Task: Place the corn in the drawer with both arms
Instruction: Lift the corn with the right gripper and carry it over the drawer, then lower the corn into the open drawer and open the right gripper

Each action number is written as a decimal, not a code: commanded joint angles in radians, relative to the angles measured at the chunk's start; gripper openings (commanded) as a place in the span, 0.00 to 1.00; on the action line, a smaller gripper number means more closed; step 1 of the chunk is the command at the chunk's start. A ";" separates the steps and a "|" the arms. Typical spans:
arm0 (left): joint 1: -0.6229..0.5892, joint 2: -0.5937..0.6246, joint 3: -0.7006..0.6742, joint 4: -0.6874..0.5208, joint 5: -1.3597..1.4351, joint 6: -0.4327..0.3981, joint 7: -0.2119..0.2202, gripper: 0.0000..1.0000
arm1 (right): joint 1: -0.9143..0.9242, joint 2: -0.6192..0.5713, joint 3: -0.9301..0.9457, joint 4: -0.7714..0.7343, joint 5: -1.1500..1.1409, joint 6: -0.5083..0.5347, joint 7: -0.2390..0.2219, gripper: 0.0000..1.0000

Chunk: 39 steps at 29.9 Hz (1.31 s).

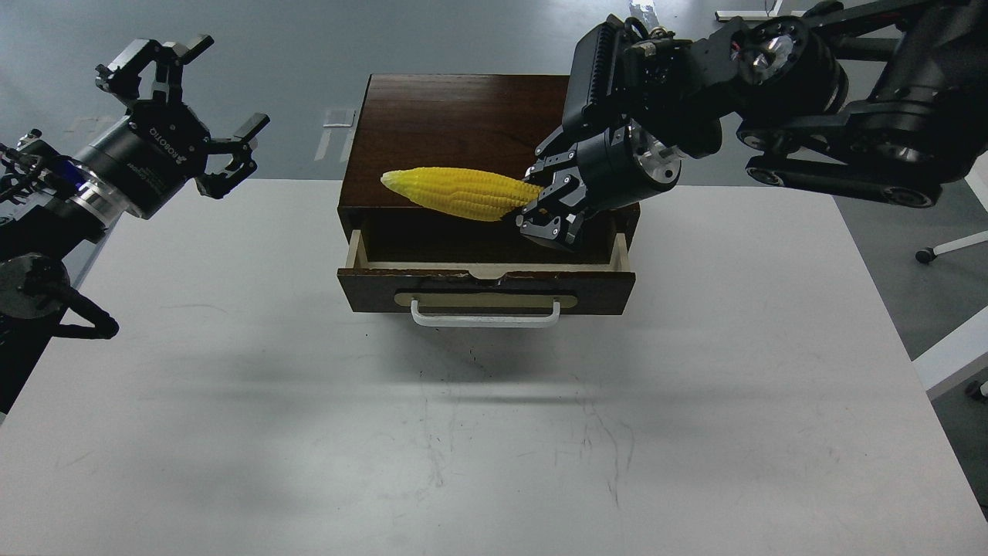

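Note:
The bright yellow corn (459, 192) lies nearly level in the air, tip pointing left, over the front edge of the dark brown cabinet (463, 131) and just above the drawer's opening. My right gripper (539, 207) is shut on the corn's thick right end, reaching in from the upper right. The drawer (486, 290) is pulled part way out, with its brass plate and white bar handle (485, 316) facing me; its inside is dark. My left gripper (193, 108) is open and empty, held in the air left of the cabinet.
The cabinet stands at the back middle of the white table (494, 432). Grey floor lies behind, with chair legs and wheels (953, 247) at the right. The right arm's thick links (841, 85) hang over the cabinet's back right corner.

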 commanded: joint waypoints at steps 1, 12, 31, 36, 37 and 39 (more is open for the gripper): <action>0.000 0.004 0.000 0.000 0.000 0.000 0.000 0.98 | -0.002 0.028 -0.060 -0.003 -0.027 -0.040 0.000 0.01; 0.003 0.016 -0.001 -0.008 0.000 0.000 0.000 0.98 | -0.037 0.036 -0.111 -0.050 -0.026 -0.079 0.000 0.11; 0.003 0.018 -0.001 -0.014 -0.001 0.000 0.000 0.98 | -0.057 0.030 -0.116 -0.052 -0.013 -0.082 0.000 0.69; 0.003 0.018 -0.001 -0.014 -0.001 0.000 0.000 0.98 | -0.040 0.027 -0.094 -0.050 0.008 -0.093 0.000 0.70; 0.003 0.018 -0.003 -0.014 -0.001 0.000 0.000 0.98 | -0.039 0.025 -0.085 -0.050 0.017 -0.093 0.000 0.70; 0.004 0.018 -0.003 -0.014 -0.001 0.000 0.000 0.98 | -0.031 0.008 -0.059 -0.052 0.077 -0.093 0.000 0.77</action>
